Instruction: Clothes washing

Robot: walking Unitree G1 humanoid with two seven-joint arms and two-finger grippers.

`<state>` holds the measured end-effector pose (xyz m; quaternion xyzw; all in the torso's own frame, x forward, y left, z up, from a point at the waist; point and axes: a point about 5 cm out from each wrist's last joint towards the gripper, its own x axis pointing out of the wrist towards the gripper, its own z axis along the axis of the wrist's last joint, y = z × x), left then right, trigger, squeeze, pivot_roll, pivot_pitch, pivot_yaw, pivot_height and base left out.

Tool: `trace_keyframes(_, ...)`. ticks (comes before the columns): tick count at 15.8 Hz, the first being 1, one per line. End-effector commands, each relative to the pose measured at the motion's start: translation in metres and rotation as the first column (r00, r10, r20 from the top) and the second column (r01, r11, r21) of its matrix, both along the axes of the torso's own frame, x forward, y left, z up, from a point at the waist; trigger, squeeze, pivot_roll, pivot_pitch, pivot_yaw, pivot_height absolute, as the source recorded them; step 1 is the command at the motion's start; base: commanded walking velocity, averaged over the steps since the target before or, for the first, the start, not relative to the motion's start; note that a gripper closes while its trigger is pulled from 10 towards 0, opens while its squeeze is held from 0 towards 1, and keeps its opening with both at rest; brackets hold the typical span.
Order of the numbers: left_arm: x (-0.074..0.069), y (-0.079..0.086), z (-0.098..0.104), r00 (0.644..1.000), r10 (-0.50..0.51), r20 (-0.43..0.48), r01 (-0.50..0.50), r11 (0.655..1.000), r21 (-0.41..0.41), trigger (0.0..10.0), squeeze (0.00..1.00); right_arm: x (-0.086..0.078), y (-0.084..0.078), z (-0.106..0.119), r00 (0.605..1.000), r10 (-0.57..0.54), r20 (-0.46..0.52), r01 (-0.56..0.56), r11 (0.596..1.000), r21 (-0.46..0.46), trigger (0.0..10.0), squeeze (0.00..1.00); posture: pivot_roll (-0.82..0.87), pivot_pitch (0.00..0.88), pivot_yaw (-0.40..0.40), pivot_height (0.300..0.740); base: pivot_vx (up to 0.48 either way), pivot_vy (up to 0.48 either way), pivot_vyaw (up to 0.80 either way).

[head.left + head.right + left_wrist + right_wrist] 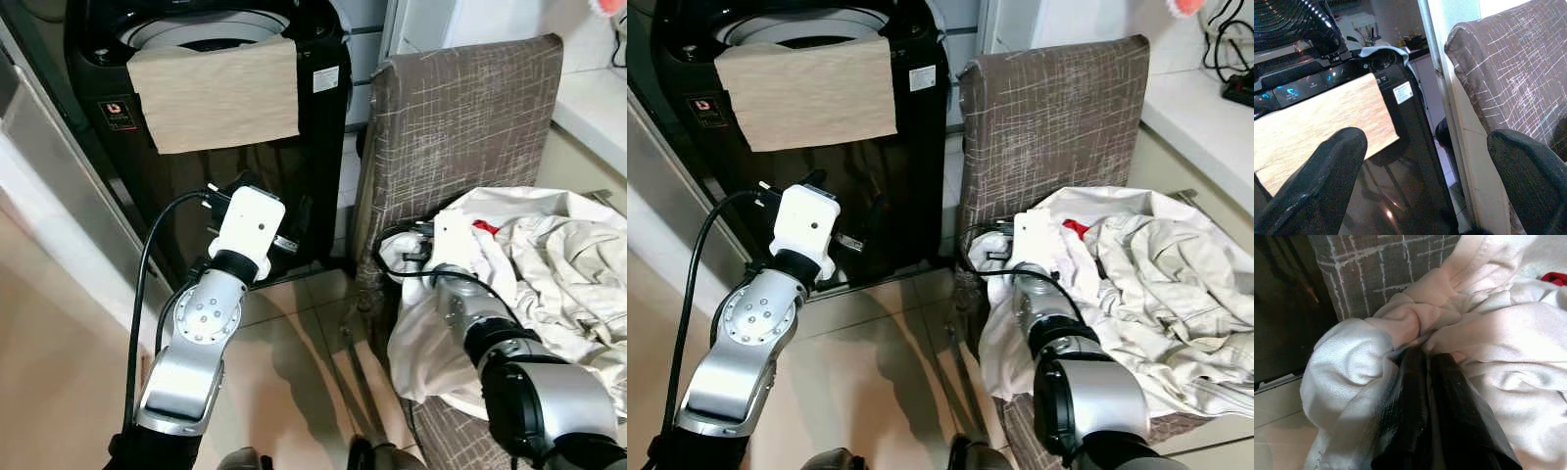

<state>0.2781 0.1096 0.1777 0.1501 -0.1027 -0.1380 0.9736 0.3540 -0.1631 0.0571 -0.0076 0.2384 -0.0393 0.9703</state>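
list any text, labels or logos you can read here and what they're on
No text can be read in full.
White sticker on the black washing machine: print too small to read.
Red-and-white logo label on the machine's front, upper left: a mark with tiny lettering, unreadable.
Lit control panel, left wrist view: glowing icons, blurred.
Clothes and chair: no text visible.

A washing machine (196,117) stands at the far left, with a cloth (216,93) draped over its front rim. Just right of it stands a chair (460,127), its back at the far side. A pile of clothes (529,284) lies on the chair's seat, spilling over the seat's left edge.
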Motion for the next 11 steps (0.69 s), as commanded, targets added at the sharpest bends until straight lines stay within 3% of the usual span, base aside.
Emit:
trace_keyframes(1, 0.001, 0.002, -0.001, 1.000, 0.015, 0.003, -0.015, 1.000, 0.007, 10.0, 0.00, -0.013, 0.006, -0.019, 0.996, 0.013, -0.087, -0.012, 1.000, 0.010, 10.0, 0.00, 0.12, 0.105, -0.013, 0.732, 0.000, 0.000, 0.00)
trace_keyframes(2, 0.001, 0.003, 0.002, 1.000, 0.026, 0.010, -0.026, 1.000, -0.001, 10.0, 0.00, -0.017, 0.014, -0.024, 0.996, 0.031, -0.087, -0.026, 0.998, 0.054, 0.0, 0.00, 0.12, 0.107, -0.023, 0.732, 0.000, 0.000, 0.00)
trace_keyframes(5, 0.002, 0.003, -0.001, 0.999, 0.039, 0.011, -0.039, 0.999, -0.002, 10.0, 0.00, -0.012, 0.026, -0.018, 0.996, 0.082, -0.031, -0.080, 0.995, 0.055, 0.0, 0.00, 0.12, 0.113, -0.041, 0.732, 0.000, 0.000, 0.00)
trace_keyframes(8, 0.004, 0.002, 0.002, 0.998, 0.051, 0.025, -0.051, 0.999, -0.011, 10.0, 0.00, 0.012, 0.041, 0.022, 0.968, 0.206, 0.143, -0.199, 0.978, -0.060, 0.0, 0.00, 0.12, 0.099, -0.054, 0.732, 0.000, 0.000, 0.00)
trace_keyframes(10, 0.006, 0.003, 0.002, 0.998, 0.058, 0.028, -0.058, 0.998, -0.015, 10.0, 0.00, 0.029, 0.052, 0.062, 0.911, 0.274, 0.309, -0.245, 0.961, -0.128, 0.0, 0.00, 0.10, 0.082, -0.052, 0.732, 0.000, 0.000, 0.00)
trace_keyframes(11, 0.009, 0.001, 0.001, 0.998, 0.054, 0.033, -0.054, 0.998, -0.019, 10.0, 0.00, 0.040, 0.055, 0.098, 0.847, 0.301, 0.439, -0.253, 0.953, -0.166, 0.0, 0.00, 0.08, 0.073, -0.053, 0.732, 0.000, 0.000, 0.00)
